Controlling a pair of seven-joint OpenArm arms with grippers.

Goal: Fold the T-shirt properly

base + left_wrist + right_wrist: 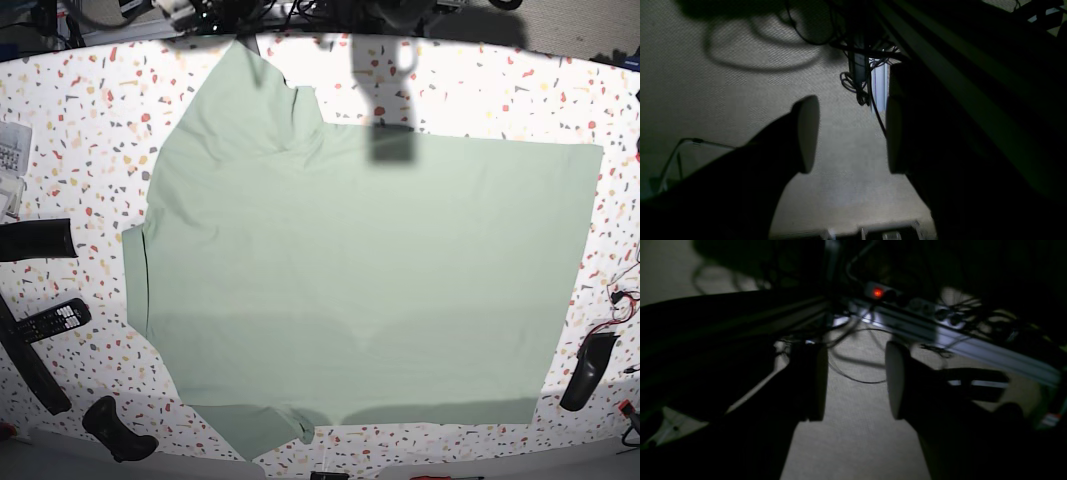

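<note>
Jaws of both the left gripper [850, 135] and right gripper [857, 381] stand spread, holding nothing. Spread flat across the frame's centre on the speckled bench [80, 130], the T-shirt [350, 280] appears wholly unfolded; no fold remains.

The T-shirt [350, 270] is soft, matt sage-green cloth, lying smooth with faint creases. The table [90, 130] under it has a hard, speckled terrazzo-like finish, white with red and grey flecks. In both wrist views the floor [706, 83] looks like coarse woven carpet.
</note>
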